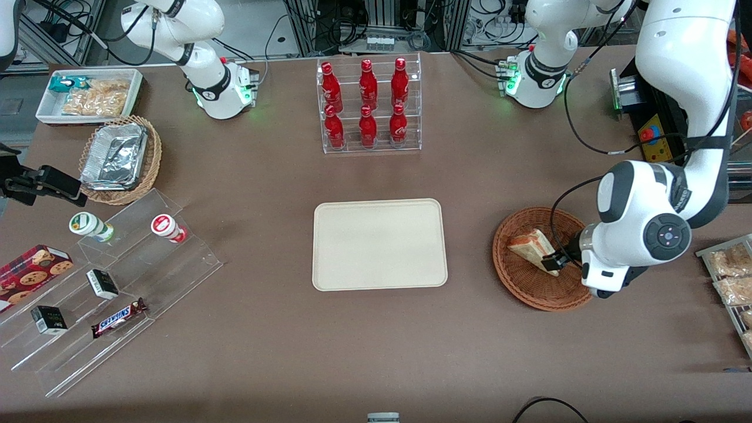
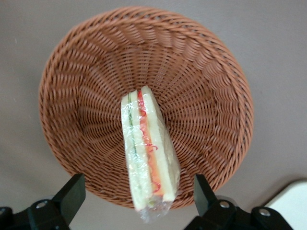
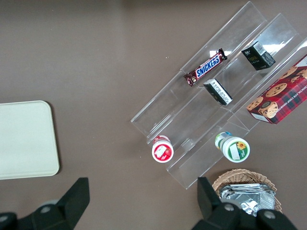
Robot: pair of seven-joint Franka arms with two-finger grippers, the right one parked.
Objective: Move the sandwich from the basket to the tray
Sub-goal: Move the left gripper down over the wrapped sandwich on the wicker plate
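Item: sandwich (image 2: 147,153), wrapped wedge, standing on edge in the basket (image 2: 86,76), below the fingers (image 2: 72,194). Gripper (image 2: 139,199): spread open, one finger to each bread face, neither touching. Handling note: descend evenly, close across the flat faces with light pressure so the filling is not squeezed, then lift clear of the rim. Tray (image 1: 379,244) lies well apart on the surface. Fingertips are in view; they are still above the basket.

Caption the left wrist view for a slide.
Open gripper hovering over the wrapped sandwich lying in the wicker basket.
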